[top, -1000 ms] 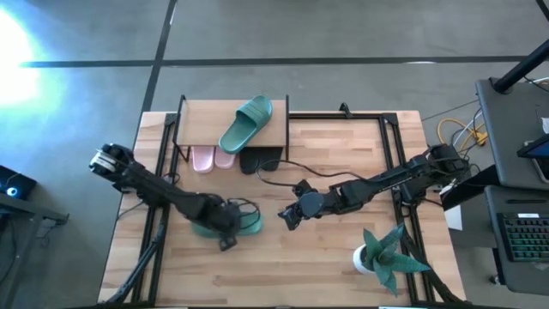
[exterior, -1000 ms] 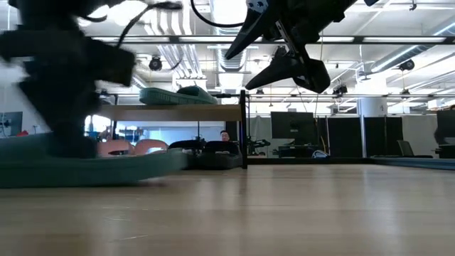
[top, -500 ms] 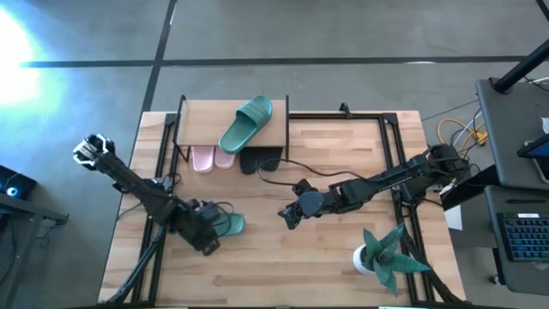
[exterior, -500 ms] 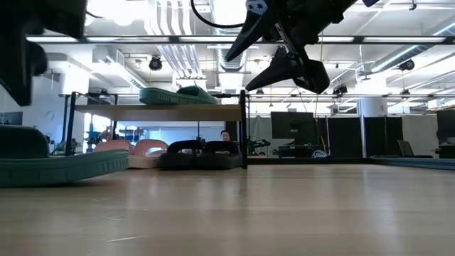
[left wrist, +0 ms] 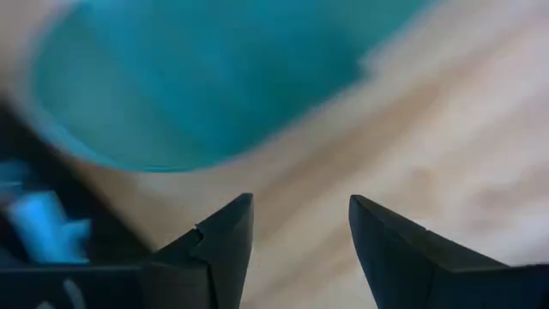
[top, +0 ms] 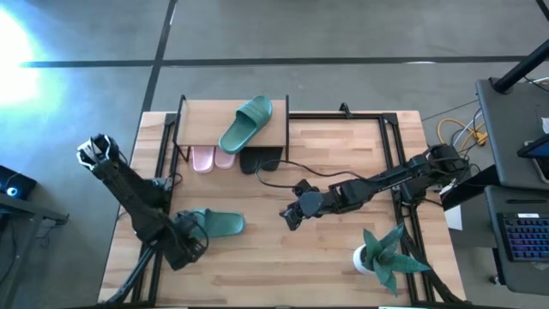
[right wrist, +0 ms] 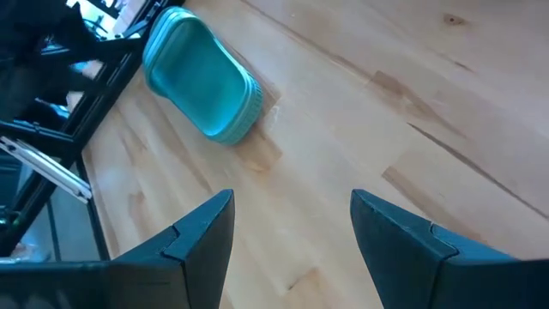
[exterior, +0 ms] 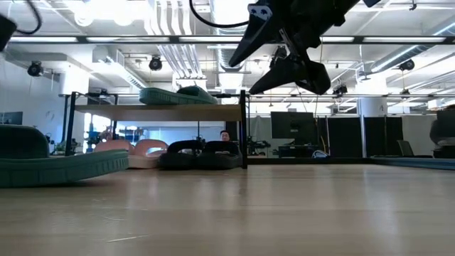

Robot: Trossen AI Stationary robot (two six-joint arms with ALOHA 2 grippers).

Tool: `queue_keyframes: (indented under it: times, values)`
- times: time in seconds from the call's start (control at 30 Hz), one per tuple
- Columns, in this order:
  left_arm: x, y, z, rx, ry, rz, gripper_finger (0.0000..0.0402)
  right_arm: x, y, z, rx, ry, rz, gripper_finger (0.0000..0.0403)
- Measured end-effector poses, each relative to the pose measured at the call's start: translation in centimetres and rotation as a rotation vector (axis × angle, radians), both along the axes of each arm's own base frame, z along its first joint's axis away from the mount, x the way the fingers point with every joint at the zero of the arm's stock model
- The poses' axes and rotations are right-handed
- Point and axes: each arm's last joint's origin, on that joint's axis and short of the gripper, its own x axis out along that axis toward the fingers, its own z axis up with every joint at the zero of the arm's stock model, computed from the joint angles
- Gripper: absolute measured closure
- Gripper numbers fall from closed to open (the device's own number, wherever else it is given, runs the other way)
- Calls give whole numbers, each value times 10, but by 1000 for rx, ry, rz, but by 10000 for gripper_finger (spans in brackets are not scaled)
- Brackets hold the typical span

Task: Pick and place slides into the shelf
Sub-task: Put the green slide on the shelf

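We see a light wood table on grey floor. Left hand, lower left, and right hand, middle, both spread apart, holding nothing.

This looked like a robotics lab set in an open-plan office: exposed ducts and strip lights ran under a bare ceiling, dark monitors stood on desks behind, and a keyboard lay beside the wooden surface on grey concrete floor.

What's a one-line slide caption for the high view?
Left gripper open beside a teal slide on the table; its mate tops the shelf; right gripper open mid-table.
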Motion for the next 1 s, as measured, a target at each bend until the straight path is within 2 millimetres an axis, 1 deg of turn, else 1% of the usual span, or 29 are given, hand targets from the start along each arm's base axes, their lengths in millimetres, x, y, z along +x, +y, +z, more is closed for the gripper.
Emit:
queue_keyframes:
  times: [0.13, 0.2, 0.37, 0.53, 0.67, 0.77, 0.83, 0.9, 1.0]
  values:
    - [-5, 5, -10, 132, 113, 38, 222, 0, -1, 0, -16, 8, 10, 179]
    - [-5, 7, -13, 179, 129, 44, 222, -1, -1, -1, -18, 14, 10, 179]
    - [-4, 13, -22, 274, 111, 49, 222, -1, -1, -1, -18, 17, 10, 179]
    - [-8, 28, -37, 360, 117, 72, 222, -1, -1, -1, -22, 19, 12, 179]
    - [-11, 40, -43, 409, 104, 101, 222, -1, -1, -1, -21, 21, 11, 179]
    - [-9, 46, -41, 453, 59, 120, 222, -1, -1, -1, -19, 21, 9, 179]
    - [-7, 47, -34, 466, 8, 132, 222, -1, -1, -1, -13, 21, 5, 179]
    - [-3, 46, -25, 475, -95, 157, 222, -1, -1, -1, -11, 21, 3, 179]
    - [5, 44, -9, 465, -296, 183, 222, -1, -1, -1, -11, 20, 2, 179]
